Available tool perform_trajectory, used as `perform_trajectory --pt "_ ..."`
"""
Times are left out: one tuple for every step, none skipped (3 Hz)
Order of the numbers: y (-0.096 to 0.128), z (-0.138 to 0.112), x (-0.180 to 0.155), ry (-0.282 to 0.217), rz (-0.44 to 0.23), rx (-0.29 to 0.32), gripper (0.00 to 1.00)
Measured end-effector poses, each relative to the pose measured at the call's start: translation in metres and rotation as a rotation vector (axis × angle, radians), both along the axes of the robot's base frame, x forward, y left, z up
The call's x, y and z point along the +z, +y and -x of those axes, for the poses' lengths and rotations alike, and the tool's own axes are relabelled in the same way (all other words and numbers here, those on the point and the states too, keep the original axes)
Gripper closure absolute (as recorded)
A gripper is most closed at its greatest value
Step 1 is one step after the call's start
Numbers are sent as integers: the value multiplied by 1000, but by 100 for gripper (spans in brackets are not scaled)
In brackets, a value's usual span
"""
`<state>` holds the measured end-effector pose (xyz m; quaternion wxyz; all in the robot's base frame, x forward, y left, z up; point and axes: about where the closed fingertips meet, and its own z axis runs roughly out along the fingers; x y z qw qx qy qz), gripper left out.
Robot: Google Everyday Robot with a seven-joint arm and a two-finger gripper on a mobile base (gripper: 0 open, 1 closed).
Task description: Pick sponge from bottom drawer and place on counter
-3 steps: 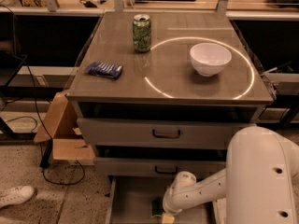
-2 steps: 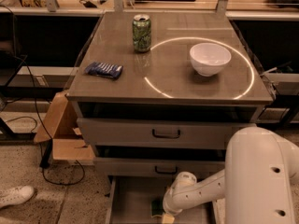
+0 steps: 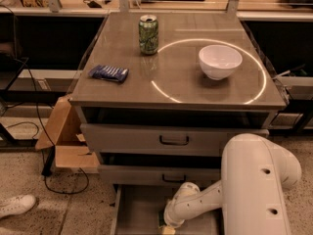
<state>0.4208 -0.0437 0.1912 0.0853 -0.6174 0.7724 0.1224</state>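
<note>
The bottom drawer is pulled out at the foot of the cabinet, its grey floor showing. My white arm reaches down into it from the right. The gripper is low over the drawer floor at the picture's bottom edge, mostly hidden by the wrist. A small dark green and yellow piece, the sponge, shows right at the gripper; most of it is hidden. The counter is the glossy grey-brown top with a white circle line.
On the counter stand a green can, a white bowl and a blue crinkly packet. Two higher drawers with dark handles are shut. A cardboard box and cables lie on the floor to the left.
</note>
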Motion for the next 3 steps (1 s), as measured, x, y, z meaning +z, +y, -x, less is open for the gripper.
perform_trajectory --pt "1 0 -1 2 -2 1 0" --pt "2 3 -2 -1 -17 -2 0" --pt "4 1 -20 7 -27 -18 0"
